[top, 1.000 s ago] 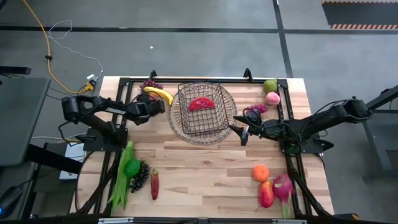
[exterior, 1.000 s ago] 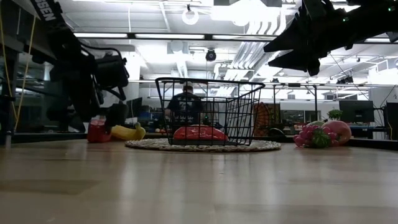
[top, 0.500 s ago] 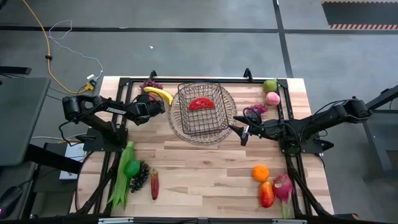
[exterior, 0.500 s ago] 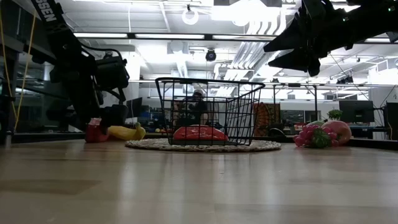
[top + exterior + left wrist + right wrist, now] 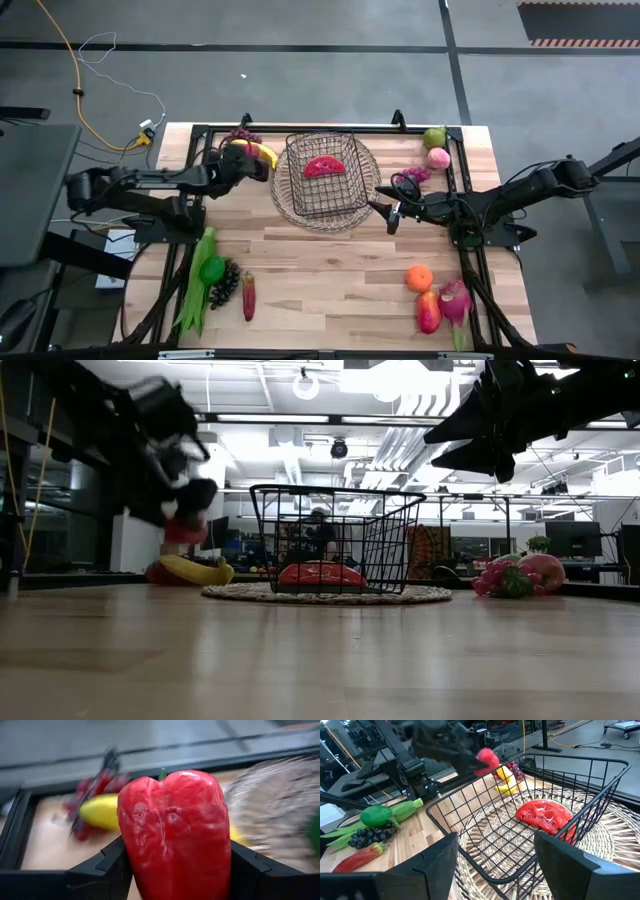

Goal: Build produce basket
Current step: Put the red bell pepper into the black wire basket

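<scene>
The basket (image 5: 323,178) sits on a round woven tray (image 5: 286,206) near the far edge of the table, about in the middle. Only one thing is inside it so far, a red watermelon slice (image 5: 325,166). So the job has only just begun.

The left gripper (image 5: 175,865) is up in the air just beside the basket, on its left side. Its two fingers are closed on a red pepper (image 5: 175,832) and hold it tight on both sides. My guess is that the pepper goes into the basket next.

Under that gripper a yellow banana (image 5: 196,570) lies on the table, with dark red grapes (image 5: 240,135) close by at the far edge.

The right gripper (image 5: 390,213) waits just beside the woven tray on the other side. Its fingers are spread wide and hold nothing.

A lot of food is not in the basket yet. At the near left lie an ear of corn in its green husk (image 5: 192,290), a smooth green fruit (image 5: 212,268), dark grapes (image 5: 225,284) and a thin red chili (image 5: 248,296). At the near right are an orange (image 5: 419,277), a red fruit (image 5: 428,312) and a pink dragon fruit (image 5: 456,300). At the far right are a green pear (image 5: 433,137), a pink fruit (image 5: 438,157) and something small and pinkish (image 5: 415,174) that I cannot make out.
</scene>
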Controlling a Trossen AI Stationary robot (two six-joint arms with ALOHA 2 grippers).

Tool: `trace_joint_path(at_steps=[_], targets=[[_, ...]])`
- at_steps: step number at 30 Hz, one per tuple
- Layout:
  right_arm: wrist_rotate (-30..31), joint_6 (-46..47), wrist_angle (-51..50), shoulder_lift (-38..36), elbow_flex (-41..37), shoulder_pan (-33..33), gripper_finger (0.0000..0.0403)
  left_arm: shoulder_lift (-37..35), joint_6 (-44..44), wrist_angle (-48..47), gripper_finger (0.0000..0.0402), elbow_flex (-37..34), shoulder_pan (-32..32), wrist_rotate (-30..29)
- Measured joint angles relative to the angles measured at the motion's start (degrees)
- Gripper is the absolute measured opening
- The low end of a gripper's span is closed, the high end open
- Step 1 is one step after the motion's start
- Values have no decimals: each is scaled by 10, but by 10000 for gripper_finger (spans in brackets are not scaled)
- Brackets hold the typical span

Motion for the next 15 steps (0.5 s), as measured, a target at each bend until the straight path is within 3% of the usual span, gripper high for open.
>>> trace_joint_path(at_steps=[7, 15], targets=[[0, -2, 0, 0, 0, 0, 252, -114, 170, 29, 222, 47, -101, 42], [0, -3, -2, 0, 0, 0, 252, -160, 299, 87, 223, 47, -250, 240]])
